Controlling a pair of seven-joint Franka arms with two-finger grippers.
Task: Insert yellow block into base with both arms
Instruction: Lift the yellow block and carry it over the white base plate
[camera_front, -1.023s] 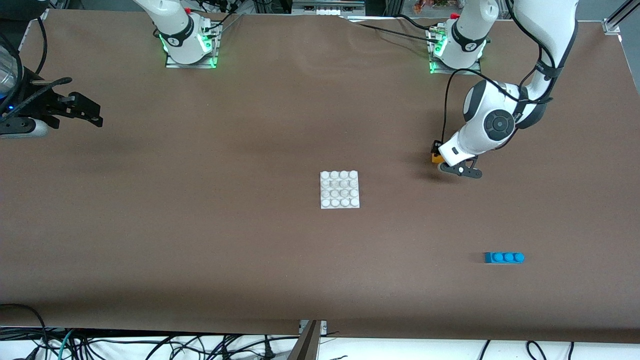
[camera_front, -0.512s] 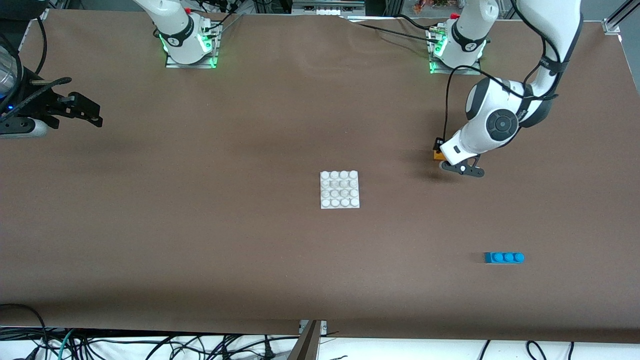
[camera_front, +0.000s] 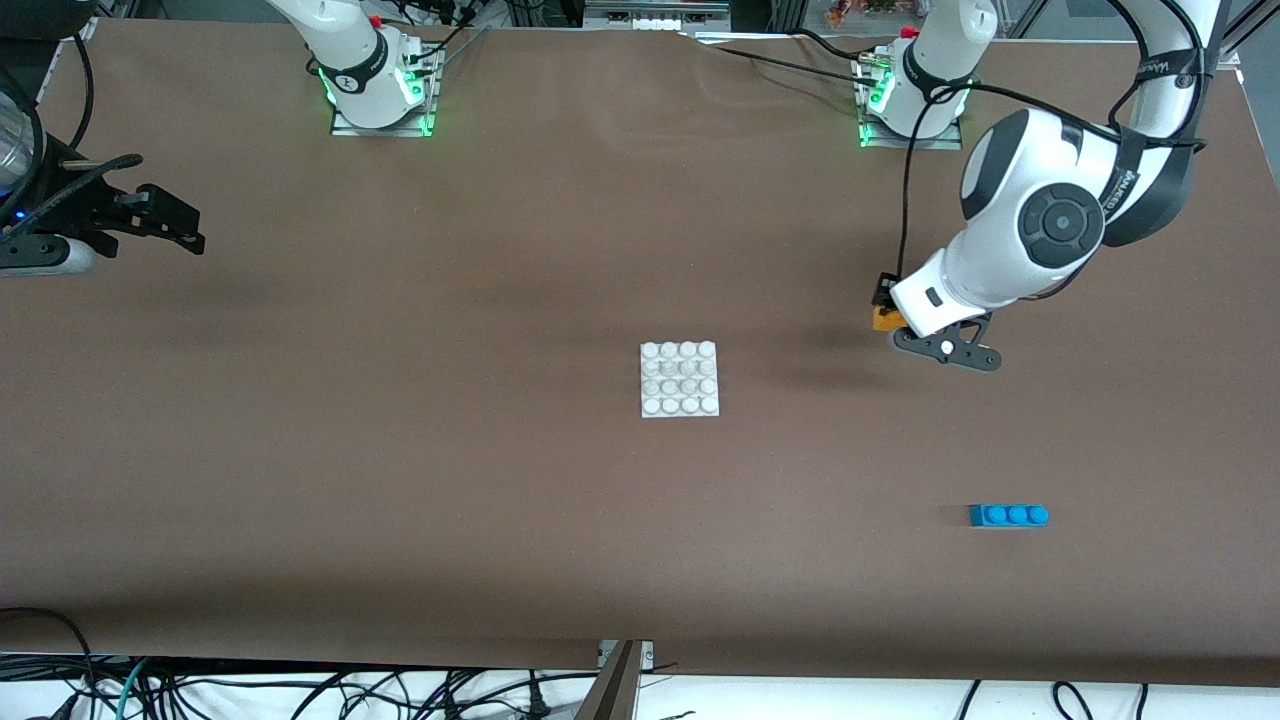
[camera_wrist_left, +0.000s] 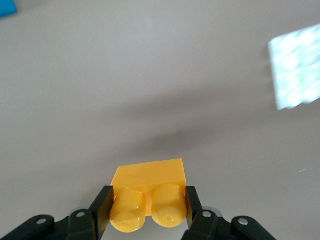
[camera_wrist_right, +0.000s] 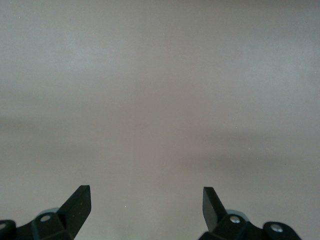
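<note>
The yellow block (camera_front: 885, 319) hangs above the table, toward the left arm's end from the base, with my left gripper (camera_front: 884, 306) shut on it. In the left wrist view the block (camera_wrist_left: 149, 176) sits between the black fingers (camera_wrist_left: 101, 210), which press on its two short ends, and its two studs point toward the camera. The white studded base (camera_front: 680, 379) lies flat mid-table with nothing on it, and also shows as a pale square (camera_wrist_left: 297, 72) in the left wrist view. My right gripper (camera_front: 193, 228) waits open over the right arm's end of the table, and nothing lies between its fingers (camera_wrist_right: 146, 200).
A blue three-stud brick (camera_front: 1008, 515) lies nearer to the front camera than the held block, toward the left arm's end; a corner of it (camera_wrist_left: 6, 7) shows in the left wrist view. Brown cloth covers the table. Cables hang along the front edge.
The left arm has risen from the table with the yellow block in its gripper, and the block's shadow has spread below it. The right arm has not moved.
</note>
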